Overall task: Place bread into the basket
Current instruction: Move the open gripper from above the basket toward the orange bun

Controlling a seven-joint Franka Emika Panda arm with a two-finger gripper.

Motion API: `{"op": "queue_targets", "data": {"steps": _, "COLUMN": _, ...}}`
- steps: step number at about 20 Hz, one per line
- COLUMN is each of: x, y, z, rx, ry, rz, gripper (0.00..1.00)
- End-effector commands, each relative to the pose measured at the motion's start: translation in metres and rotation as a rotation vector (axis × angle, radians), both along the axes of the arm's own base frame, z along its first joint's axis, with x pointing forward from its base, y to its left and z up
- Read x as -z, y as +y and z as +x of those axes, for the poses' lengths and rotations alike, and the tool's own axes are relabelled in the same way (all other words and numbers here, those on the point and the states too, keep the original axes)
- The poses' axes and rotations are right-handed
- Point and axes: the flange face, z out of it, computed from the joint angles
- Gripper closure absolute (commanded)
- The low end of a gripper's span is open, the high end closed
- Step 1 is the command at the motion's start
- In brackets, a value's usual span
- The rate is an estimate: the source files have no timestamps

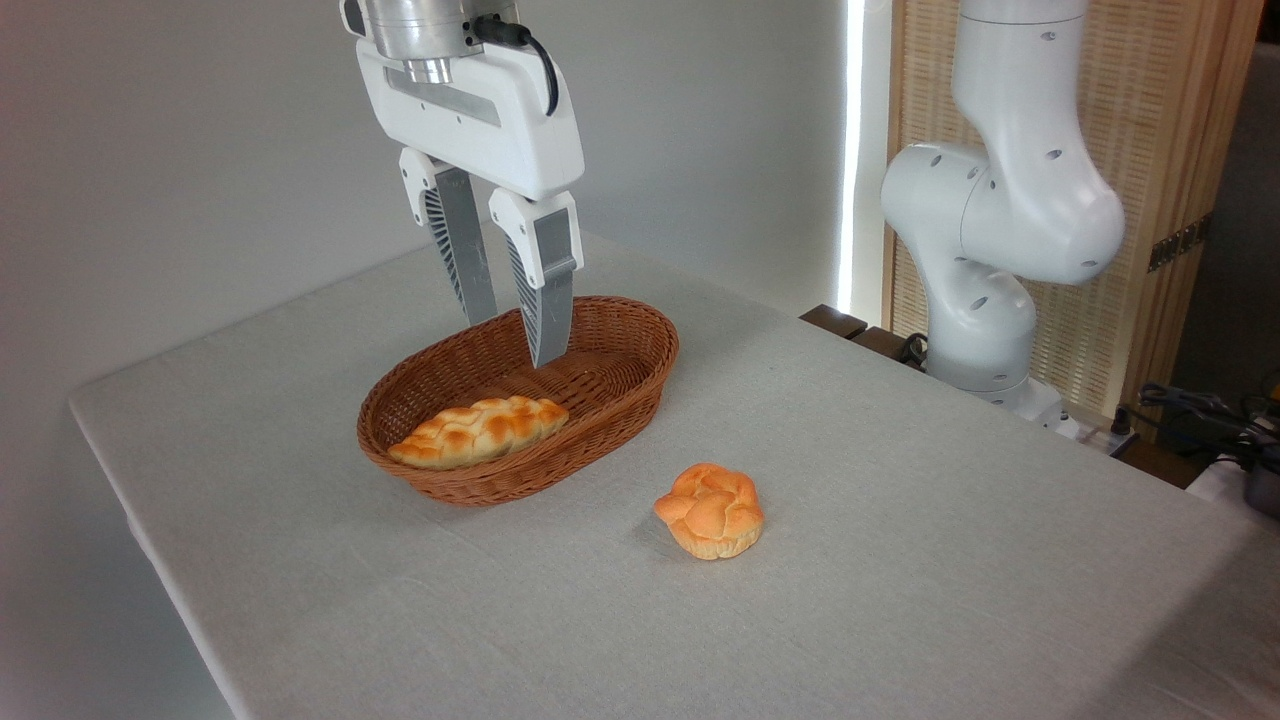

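A: Starting at the left half of the table (900, 620), what do we record?

B: We record the basket (610, 395) resting on the cloth near the table's far-left edge. Its long axis runs from lower left to upper right in the picture. A braided loaf (480, 430) lies inside it at the near-left end, its long axis roughly parallel to the basket's.

A: And the gripper (515, 335)?

B: It hangs above the basket's far half, pointing downward. We see the two grey fingers (462, 255) apart with a clear gap between them, holding nothing. Their tips sit above the basket floor; we cannot tell how far.

A: Where is the bread (710, 510)?

B: On the bare cloth, to the right of the basket's near end and closer to the table's near edge, apart from the rim. It sits upright, orange knotted top up, paler base down. It is nearly round; its slightly longer dimension runs roughly left to right.

A: Farther right?

B: The arm's white base (985, 330) stands at the table's far-right edge.
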Motion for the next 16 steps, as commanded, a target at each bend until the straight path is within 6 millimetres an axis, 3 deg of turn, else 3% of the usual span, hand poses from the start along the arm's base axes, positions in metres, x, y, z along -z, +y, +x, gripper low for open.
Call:
{"op": "queue_targets", "data": {"steps": 1, "x": -0.005, "y": 0.016, "z": -0.001, "rx": -0.027, "ry": 0.001, "rz": -0.001, "gripper": 0.00}}
{"op": "queue_targets", "data": {"steps": 10, "x": -0.001, "y": 0.015, "z": -0.006, "rx": -0.025, "ry": 0.012, "rz": 0.000, "gripper": 0.00}}
{"op": "queue_targets", "data": {"steps": 13, "x": 0.008, "y": 0.013, "z": -0.028, "rx": -0.020, "ry": 0.029, "rz": 0.004, "gripper": 0.00}}
{"op": "queue_targets", "data": {"steps": 16, "x": 0.027, "y": 0.012, "z": -0.066, "rx": -0.002, "ry": 0.040, "rz": 0.016, "gripper": 0.00}}
